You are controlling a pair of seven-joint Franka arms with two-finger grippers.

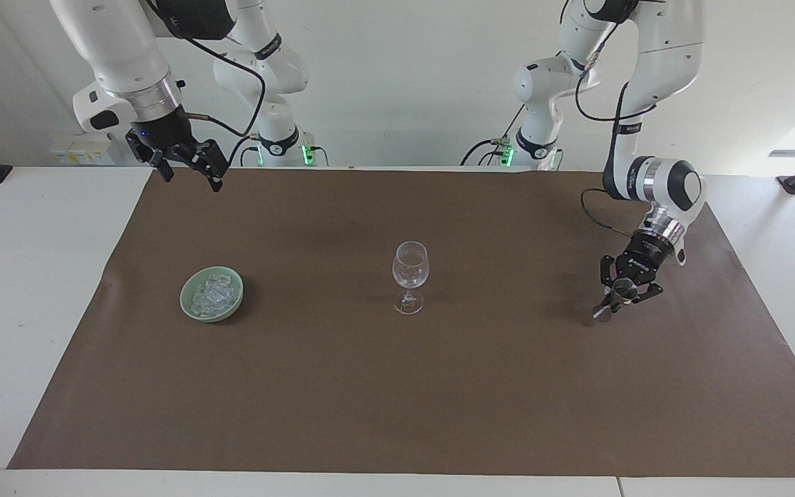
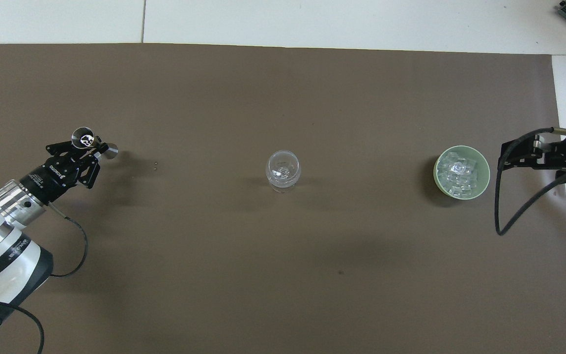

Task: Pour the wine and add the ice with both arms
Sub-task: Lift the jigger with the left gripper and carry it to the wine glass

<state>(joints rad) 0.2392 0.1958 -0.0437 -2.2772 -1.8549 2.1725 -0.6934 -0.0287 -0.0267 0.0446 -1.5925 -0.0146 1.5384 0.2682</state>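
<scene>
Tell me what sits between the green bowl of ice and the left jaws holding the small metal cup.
Only the stemmed glass, upright on the brown mat, about midway between bowl and left gripper. The overhead view shows it best.

Left claw [image 1: 617, 298] low over brown mat [image 1: 397, 386] at left arm's end of tabletop [image 1: 18, 290], clamped on small metal jigger [image 1: 613, 298], tilted. Empty stemmed wine glass [image 1: 410, 276] upright mid-mat. Pale green bowl [image 1: 212, 294] holding ice [image 1: 212, 291] toward right arm's end. Right claw [image 1: 185, 166] raised, fingers spread, waiting.
</scene>
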